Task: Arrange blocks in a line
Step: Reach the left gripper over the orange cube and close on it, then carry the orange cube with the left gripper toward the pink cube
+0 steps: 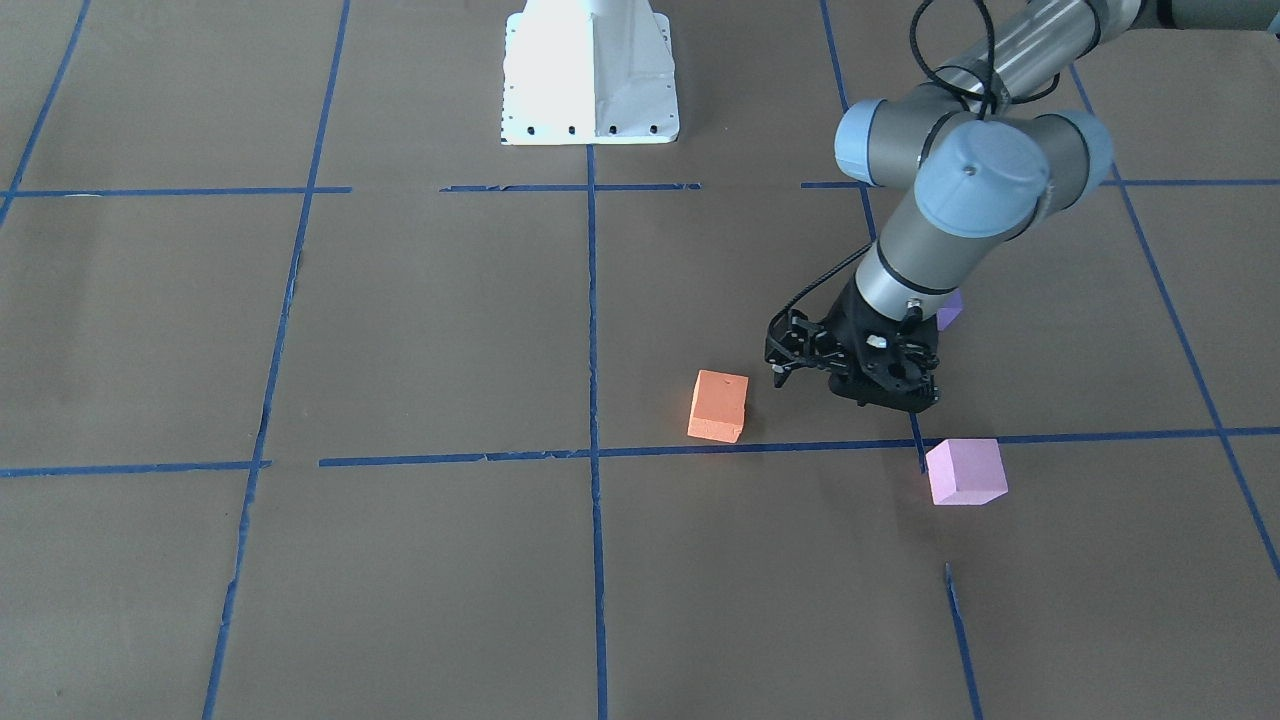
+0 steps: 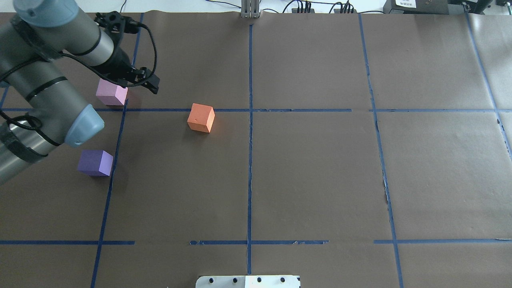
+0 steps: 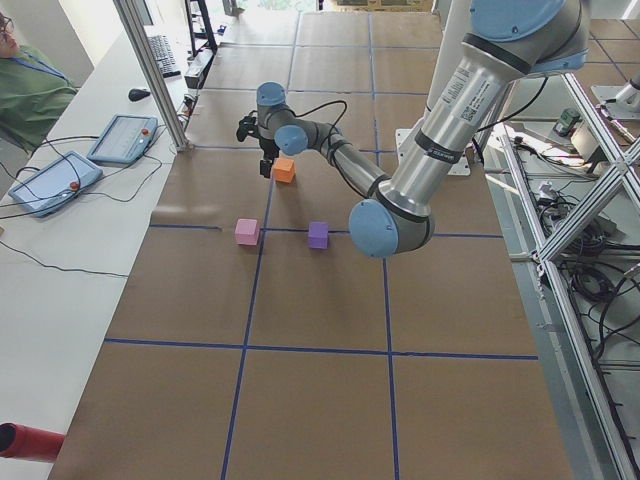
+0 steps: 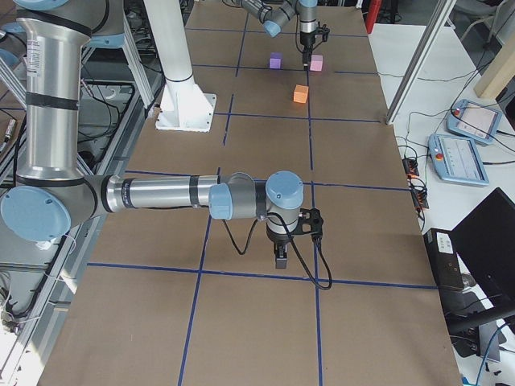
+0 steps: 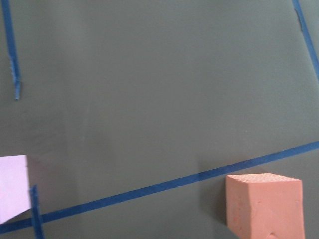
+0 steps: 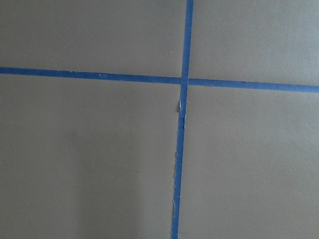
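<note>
Three cubes lie on the brown table. The orange block sits near the middle, also low right in the left wrist view. The pale pink block lies on a tape crossing. The dark purple block is nearer the robot, mostly hidden behind the arm in the front view. My left gripper hangs between the pink and orange blocks, close to the pink one, is open and holds nothing. My right gripper points down far from the blocks; I cannot tell its state.
Blue tape lines divide the brown paper into a grid. The white robot base stands at the table's edge. An operator and pendants are beside the far side of the table.
</note>
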